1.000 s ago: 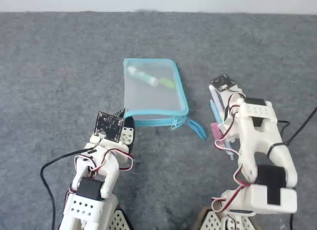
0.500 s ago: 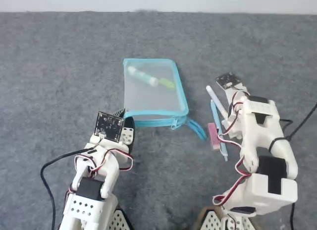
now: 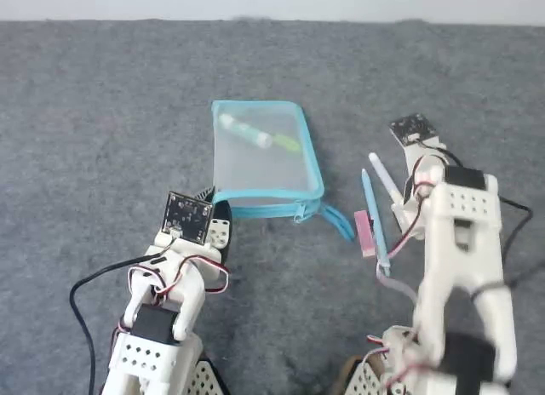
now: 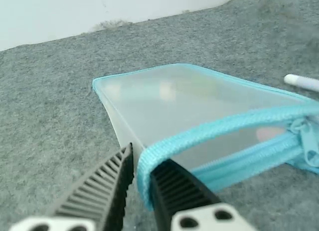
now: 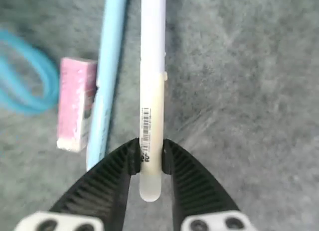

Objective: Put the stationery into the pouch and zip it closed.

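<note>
Since a second ago the right arm has swung outward, away from the pouch (image 3: 260, 169), uncovering the pink eraser (image 3: 364, 233) and the blue pen (image 3: 372, 209) it had overhung. The white pen (image 3: 383, 177) has gone with it, so its far tip now angles off from the blue pen; the left arm has not stirred. Nearest the bases, the left gripper (image 4: 141, 164) is narrowed to a pinch on the teal zip edge at the pouch's near left corner, and that edge arches up from the body there. The right gripper (image 5: 149, 150) is clamped on the near end of the white pen; whether the pen is clear of the grey mat (image 3: 102, 114) I cannot tell. Just to that pen's left lie the blue pen and, touching it on the pouch side, the eraser, all to the right of the pouch's zip pull. Farther off the pouch lies flat, with a green-and-white item (image 3: 260, 138) already inside near its far edge. By my reading the mouth runs along the pouch's near edge, across the table. The gripped pen's long axis points away from the robot and lies well to the right of that opening. So the right arm, the nearer one, would have to carry it leftward to the mouth and feed the far tip in first.
</note>
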Controlling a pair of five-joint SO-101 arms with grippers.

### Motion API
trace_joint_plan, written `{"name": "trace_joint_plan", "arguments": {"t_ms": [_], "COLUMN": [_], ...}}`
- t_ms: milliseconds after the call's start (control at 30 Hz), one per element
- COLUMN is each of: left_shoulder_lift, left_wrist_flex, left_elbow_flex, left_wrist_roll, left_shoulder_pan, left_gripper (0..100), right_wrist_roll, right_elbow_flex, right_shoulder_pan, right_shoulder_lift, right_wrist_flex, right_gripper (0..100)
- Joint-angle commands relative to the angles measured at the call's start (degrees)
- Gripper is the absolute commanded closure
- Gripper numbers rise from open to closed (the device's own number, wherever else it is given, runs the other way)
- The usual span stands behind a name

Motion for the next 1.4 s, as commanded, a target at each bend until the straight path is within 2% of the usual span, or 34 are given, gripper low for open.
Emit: {"name": "trace_joint_plan", "arguments": {"t_ms": [0, 267, 467, 700, 1067, 1233, 1367], "left_shoulder_lift": [-1.05, -1.05, -1.05, -1.05, -1.05, -1.05, -1.05], "left_wrist_flex": [0.09, 0.18, 0.18, 0.18, 0.09, 0.0, -0.09], "left_elbow_flex": [-0.57, -0.57, -0.57, -0.57, -0.57, -0.57, -0.57], "left_wrist_roll": [-0.35, -0.35, -0.35, -0.35, -0.35, -0.35, -0.35], "left_shoulder_pan": [0.18, 0.18, 0.18, 0.18, 0.18, 0.18, 0.18], "left_gripper": [99, 99, 99, 99, 99, 99, 99], "right_wrist_roll": [-0.7, -0.79, -1.32, -4.4, -5.98, -5.8, -3.69], "right_elbow_flex": [-1.49, -1.41, -1.05, -1.23, -1.58, -1.67, -1.23], "right_shoulder_pan": [-4.88, -20.7, -31.16, -34.95, -35.38, -35.65, -40.31], "right_shoulder_lift": [-19.03, -42.42, -46.2, -39.96, -26.33, -32.48, -40.4], "right_wrist_flex": [9.63, 24.66, 28.79, 26.24, 17.8, 18.15, 22.46], "right_gripper": [99.1, 99.1, 99.1, 99.1, 99.1, 99.1, 99.2]}}
